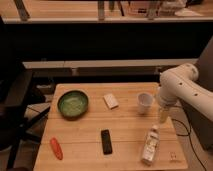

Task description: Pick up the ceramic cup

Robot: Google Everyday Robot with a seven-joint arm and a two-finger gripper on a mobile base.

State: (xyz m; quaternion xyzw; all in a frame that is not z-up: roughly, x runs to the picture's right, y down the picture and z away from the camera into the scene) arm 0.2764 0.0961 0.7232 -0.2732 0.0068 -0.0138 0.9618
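Note:
The ceramic cup (144, 102) is small, plain white and tapers toward its base. It stands upright on the right part of the wooden table (90, 135). My gripper (163, 115) hangs at the end of the white arm just right of the cup, high over the table near its right edge. The cup and the gripper stand apart with a small gap between them.
A green bowl (73, 103) sits at the left. A white block (111, 101) lies left of the cup. A black remote-like object (106, 141) lies in the front middle, an orange carrot-like object (56, 148) front left, a clear plastic bottle (150, 145) front right. A dark chair (15, 115) stands at the left.

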